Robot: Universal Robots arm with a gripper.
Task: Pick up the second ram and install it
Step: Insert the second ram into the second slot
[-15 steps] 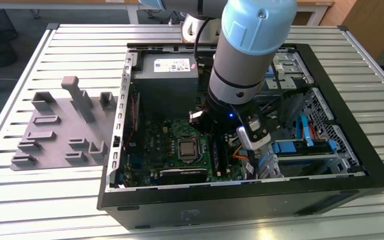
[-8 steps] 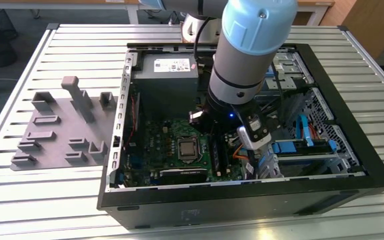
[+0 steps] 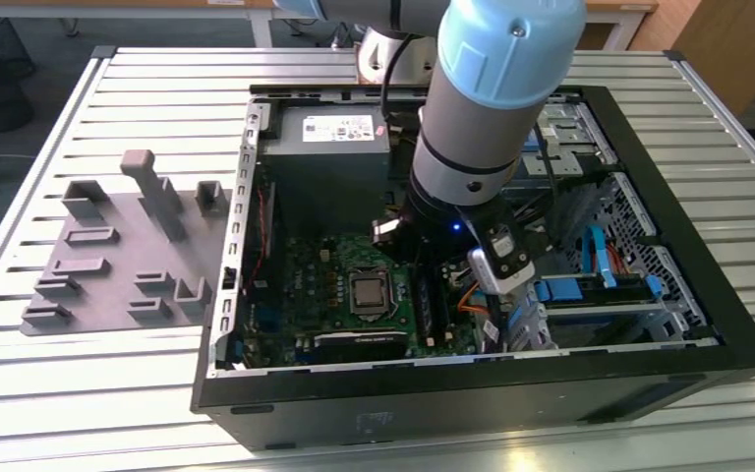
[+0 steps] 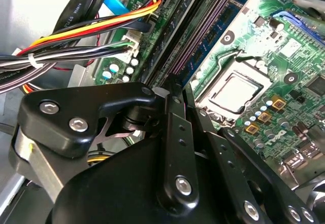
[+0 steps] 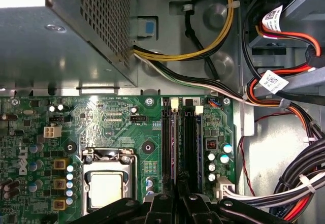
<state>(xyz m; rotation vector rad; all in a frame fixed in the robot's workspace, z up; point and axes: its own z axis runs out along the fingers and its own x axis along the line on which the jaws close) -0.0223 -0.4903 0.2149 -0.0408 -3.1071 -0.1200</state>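
Gripper [image 5: 177,191]: hanging low over the motherboard [image 5: 117,127] inside the computer case [image 3: 692,246]; fingers closing together at the slots | second ram [image 5: 174,137]: sitting upright in its slot beside the processor socket [image 5: 107,181]; fingertips meeting right over its end

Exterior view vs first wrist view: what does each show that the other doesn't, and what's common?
Exterior view adds the grey holder tray on the slatted table, the whole PC case and the arm. First wrist view adds the white slot latches, the gripper over the black memory slots, and yellow wires. Both share the motherboard, CPU socket and power supply.
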